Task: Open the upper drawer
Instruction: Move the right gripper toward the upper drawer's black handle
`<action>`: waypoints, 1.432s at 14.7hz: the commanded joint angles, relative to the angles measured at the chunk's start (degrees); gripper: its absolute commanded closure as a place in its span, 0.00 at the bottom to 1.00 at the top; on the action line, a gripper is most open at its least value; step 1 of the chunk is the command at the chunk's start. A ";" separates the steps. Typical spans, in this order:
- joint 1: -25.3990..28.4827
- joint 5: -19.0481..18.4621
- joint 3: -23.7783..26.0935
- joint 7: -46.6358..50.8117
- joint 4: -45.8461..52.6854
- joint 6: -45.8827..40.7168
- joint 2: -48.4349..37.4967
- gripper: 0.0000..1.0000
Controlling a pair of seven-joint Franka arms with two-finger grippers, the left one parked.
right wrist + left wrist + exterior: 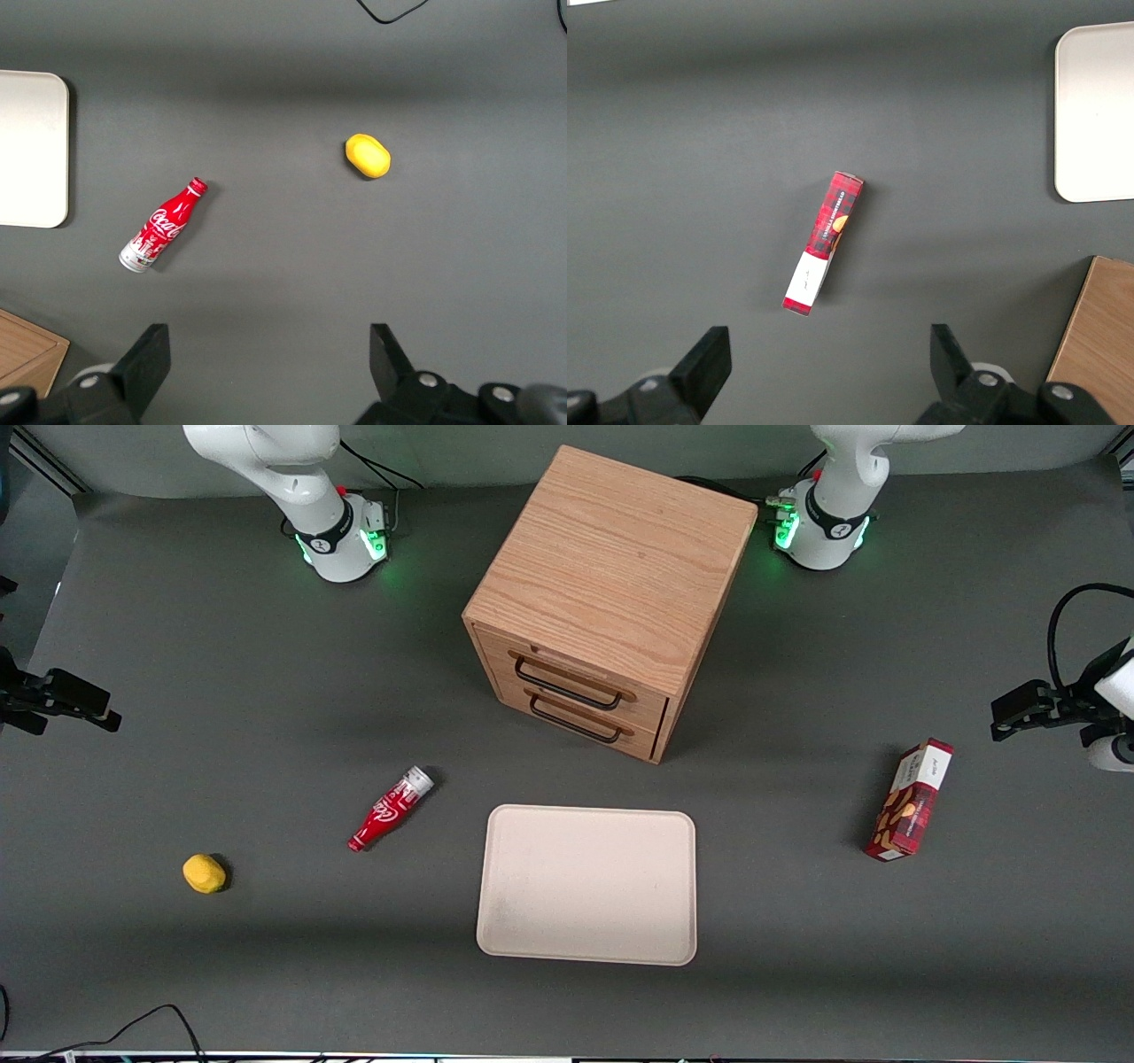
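Upper drawer [580, 682] flush in cabinet [611, 567], mid-table twd the edge w/ the arm bases. Gripper [266, 354] released, fingers spread, high above bottle [163, 226] & lemon [368, 156], nr working arm's end.

One cabinet [611, 593], two drawers: upper drawer [576, 682], lower drawer [580, 722]; one tray [588, 884], bottle [390, 810], lemon [204, 873], box [911, 800]; pincer [266, 367] aloft, working arm's end.

light-oak cabinet [611, 571], red bottle [390, 810], yellow lemon [204, 873]
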 commanded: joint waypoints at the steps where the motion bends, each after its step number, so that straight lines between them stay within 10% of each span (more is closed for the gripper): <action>1: 0.56 0.84 -0.36 0.52 2.92 -1.73 1.71 0.00; 7: 2.05 0.58 4.19 -1.32 4.85 -4.01 3.11 0.00; 21: 3.02 -11.37 44.63 -8.18 7.40 -0.78 15.58 0.00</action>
